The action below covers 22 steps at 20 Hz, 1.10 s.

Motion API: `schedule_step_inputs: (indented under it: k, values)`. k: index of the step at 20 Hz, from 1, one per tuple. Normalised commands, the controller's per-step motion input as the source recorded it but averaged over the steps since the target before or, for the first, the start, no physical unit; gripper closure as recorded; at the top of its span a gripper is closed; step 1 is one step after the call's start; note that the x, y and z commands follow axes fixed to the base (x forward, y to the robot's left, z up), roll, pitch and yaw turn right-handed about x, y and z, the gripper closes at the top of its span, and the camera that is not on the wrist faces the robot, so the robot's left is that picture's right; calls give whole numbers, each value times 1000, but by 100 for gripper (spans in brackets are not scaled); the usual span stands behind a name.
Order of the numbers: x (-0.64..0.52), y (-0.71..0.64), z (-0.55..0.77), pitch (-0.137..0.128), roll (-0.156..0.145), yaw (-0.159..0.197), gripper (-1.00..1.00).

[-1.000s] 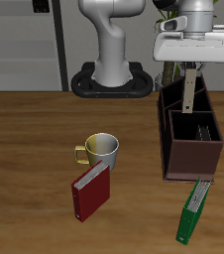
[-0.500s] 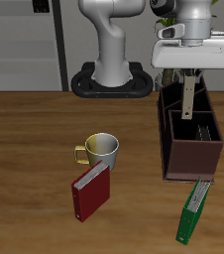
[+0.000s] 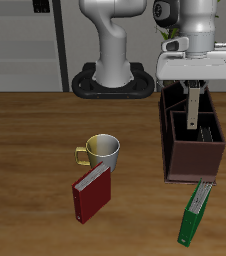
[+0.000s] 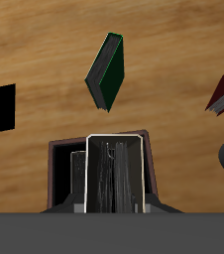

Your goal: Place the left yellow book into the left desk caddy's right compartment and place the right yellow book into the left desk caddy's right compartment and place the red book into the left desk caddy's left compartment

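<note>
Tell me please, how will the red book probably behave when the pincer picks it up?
The red book looks like a stiff hardcover, so it probably will not flop. It stands upright by itself near the mug, so it may slide or drop flat when touched. Its cover looks smooth, perhaps slippery; a grasp across the thin edge seems safest.

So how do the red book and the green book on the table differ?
The red book is wider and dark red; the green book is longer, narrower and green. The red book stands beside the mug, its corner close but not touching, while the green book lies just before the dark caddy, nearer the table's front edge. Both are closed and askew on the wood.
</note>
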Motion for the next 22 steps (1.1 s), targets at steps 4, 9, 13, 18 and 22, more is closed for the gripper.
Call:
schedule_step_inputs:
  k: [4,9,13,18,22]
  values:
    - [-9,69,-168,17,17,-3,100]
    - [44,-42,-167,20,-2,21,100]
    - [23,-34,-147,19,-5,2,100]
    - [34,4,-246,33,5,2,100]
    - [20,47,-130,21,9,5,100]
